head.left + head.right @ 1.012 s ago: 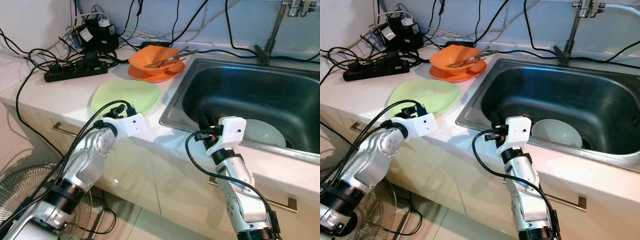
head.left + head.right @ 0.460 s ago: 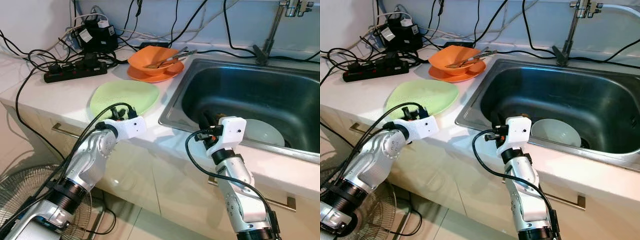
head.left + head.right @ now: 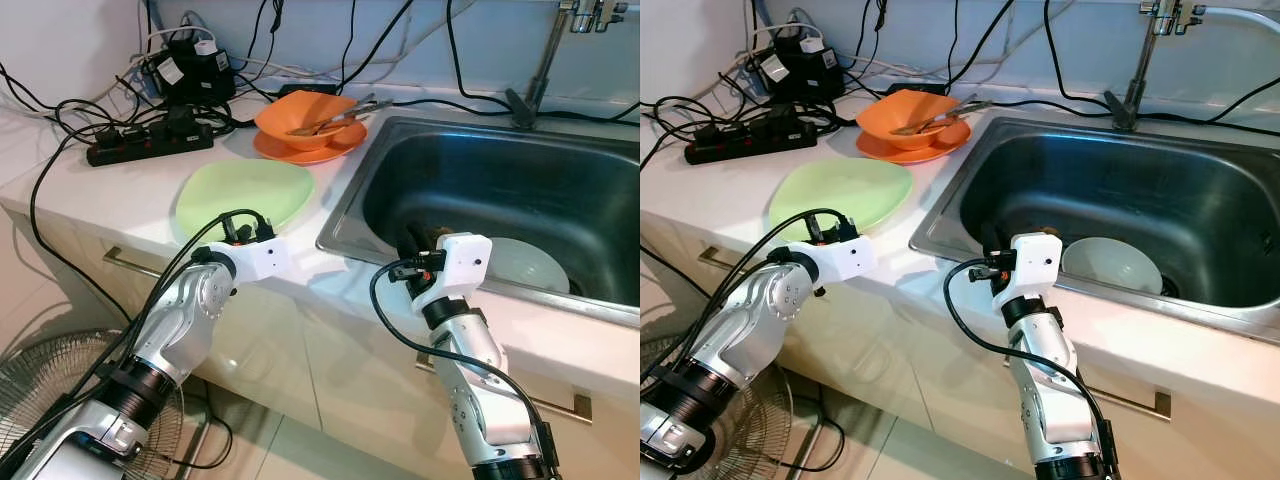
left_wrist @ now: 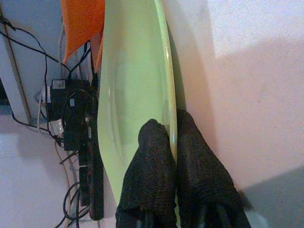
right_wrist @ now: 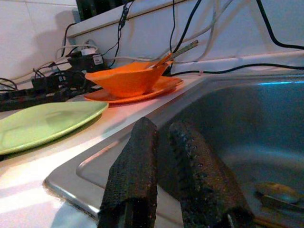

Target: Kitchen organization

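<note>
A pale green plate [image 3: 240, 190] lies flat on the white counter, left of the sink [image 3: 345, 215]. My left gripper [image 4: 172, 130] is shut on the plate's near rim, one finger above and one below. Behind the plate, an orange bowl [image 3: 305, 118] holding utensils [image 3: 340, 112] sits on an orange plate [image 3: 300, 152]. A white dish [image 3: 525, 265] rests at the bottom of the steel sink. My right gripper [image 3: 412, 243] hovers at the sink's near left corner, its fingers [image 5: 135, 166] slightly open and holding nothing.
A black power strip [image 3: 150, 143], adapters and tangled cables crowd the back left of the counter. A faucet [image 3: 545, 60] rises behind the sink. A floor fan [image 3: 40, 390] stands low on the left by the cabinet fronts.
The green plate has slid a little to the left along the counter with my left gripper holding its rim. The right arm has stayed put.
</note>
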Available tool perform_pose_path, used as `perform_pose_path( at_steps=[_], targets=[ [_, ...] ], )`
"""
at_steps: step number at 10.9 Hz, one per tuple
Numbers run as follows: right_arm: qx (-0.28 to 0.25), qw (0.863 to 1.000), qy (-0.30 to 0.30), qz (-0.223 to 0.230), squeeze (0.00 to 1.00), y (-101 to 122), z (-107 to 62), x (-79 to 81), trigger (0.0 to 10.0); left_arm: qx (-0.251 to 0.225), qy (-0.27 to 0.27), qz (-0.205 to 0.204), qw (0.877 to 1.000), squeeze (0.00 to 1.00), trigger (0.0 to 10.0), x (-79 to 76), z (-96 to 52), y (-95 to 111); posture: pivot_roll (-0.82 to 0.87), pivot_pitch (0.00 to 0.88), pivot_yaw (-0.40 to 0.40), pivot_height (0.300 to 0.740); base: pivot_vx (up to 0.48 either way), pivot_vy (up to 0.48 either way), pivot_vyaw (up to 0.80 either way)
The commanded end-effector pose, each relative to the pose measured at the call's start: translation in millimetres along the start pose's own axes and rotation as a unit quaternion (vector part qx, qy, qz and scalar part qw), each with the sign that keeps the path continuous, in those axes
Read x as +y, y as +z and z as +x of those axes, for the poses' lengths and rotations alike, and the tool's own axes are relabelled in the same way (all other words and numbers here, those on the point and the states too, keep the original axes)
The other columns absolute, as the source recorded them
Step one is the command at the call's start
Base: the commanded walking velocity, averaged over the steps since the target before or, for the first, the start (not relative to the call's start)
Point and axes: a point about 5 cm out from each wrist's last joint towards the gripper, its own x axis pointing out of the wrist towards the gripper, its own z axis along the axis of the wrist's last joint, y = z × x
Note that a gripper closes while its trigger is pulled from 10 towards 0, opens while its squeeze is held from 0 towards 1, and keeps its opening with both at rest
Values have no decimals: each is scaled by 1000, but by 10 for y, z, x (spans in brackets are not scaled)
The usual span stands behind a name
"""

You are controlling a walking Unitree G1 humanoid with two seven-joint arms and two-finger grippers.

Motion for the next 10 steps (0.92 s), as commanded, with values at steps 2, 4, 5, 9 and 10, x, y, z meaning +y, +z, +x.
perform_pose_path(
  at_steps=[2,4,5,9,10],
  targets=[
    [19,1000,-3,3,0,-76,-2,0,10000,50,-38,-21,998,0,0,-227,-12,-196,59,51,102,740,0,0,0],
    [19,1000,-1,4,0,-82,7,4,10000,83,7,-29,996,0,0,-174,-68,-283,69,48,98,740,0,0,0],
    [20,1000,0,4,0,-85,12,8,10000,90,22,-29,995,0,0,-148,-84,-302,71,48,97,740,0,0,0],
    [17,1000,2,1,0,-63,53,-3,10000,68,166,-19,984,0,10000,260,-161,-205,74,42,98,740,0,0,0],
    [14,1000,1,1,0,-32,79,-15,10000,49,200,-15,978,0,10000,381,-181,-133,74,42,98,740,0,0,0]
  ],
)
